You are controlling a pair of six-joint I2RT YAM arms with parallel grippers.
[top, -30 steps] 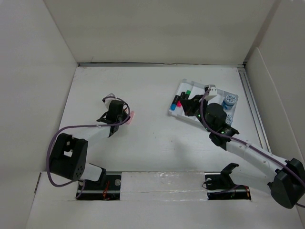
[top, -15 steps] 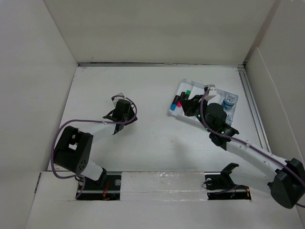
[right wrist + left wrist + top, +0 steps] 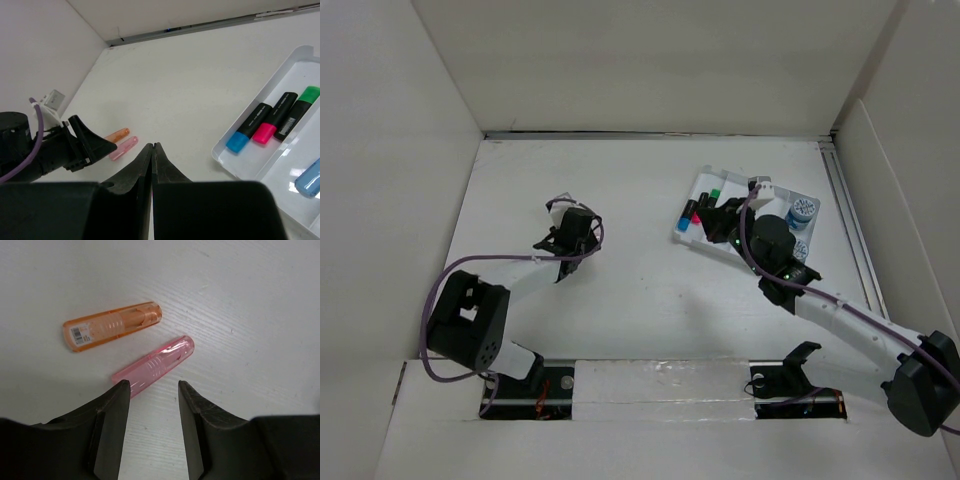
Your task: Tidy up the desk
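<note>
Left claw hangs part open above the white counter, a pink pen lying slantwise just ahead of its tips, an orange pen just beyond. Right claw, pinched closed on nothing, hovers beside a tray holding markers

Note that the left pincer partly covers the pink pen's near end; your right wrist view crops the tray.
</note>
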